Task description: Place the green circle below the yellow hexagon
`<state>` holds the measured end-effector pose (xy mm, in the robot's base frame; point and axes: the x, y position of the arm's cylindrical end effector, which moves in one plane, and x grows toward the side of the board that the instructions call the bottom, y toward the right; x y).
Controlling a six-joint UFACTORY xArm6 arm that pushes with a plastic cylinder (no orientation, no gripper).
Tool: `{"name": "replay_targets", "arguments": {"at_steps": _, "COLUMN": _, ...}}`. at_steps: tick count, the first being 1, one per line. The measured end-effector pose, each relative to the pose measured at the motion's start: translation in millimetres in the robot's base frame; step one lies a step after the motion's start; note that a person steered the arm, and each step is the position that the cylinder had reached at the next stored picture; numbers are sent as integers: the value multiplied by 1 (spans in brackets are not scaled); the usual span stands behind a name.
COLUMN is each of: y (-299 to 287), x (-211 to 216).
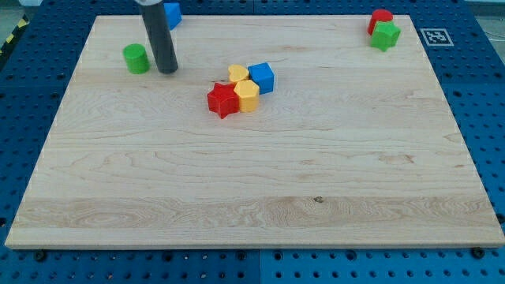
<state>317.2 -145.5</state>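
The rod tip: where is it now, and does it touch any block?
My tip: holding nothing, just right of the green circle, apparently not touching it.

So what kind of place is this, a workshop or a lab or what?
Most likely a robotics lab bench. A wooden board rests on a blue perforated table, a printed marker tag sits at one corner, and my tip stands just right of the green circle.

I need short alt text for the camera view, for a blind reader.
My tip rests just right of the green circle at the wooden board's upper left. The yellow hexagon sits mid-board, clustered with a red star, yellow heart and blue cube.
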Motion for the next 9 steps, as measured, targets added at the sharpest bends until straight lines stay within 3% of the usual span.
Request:
{"name": "replay_targets", "arguments": {"at_steps": 2, "y": -32, "x": -54}}
{"name": "replay_targets", "arguments": {"at_steps": 3, "y": -67, "x": -44}}
{"name": "replay_targets", "arguments": {"at_steps": 6, "y": -37, "x": 121}}
{"name": "replay_targets", "arguments": {"at_steps": 7, "y": -39, "x": 126}}
{"name": "replay_targets", "arguments": {"at_steps": 9, "y": -117, "x": 109}}
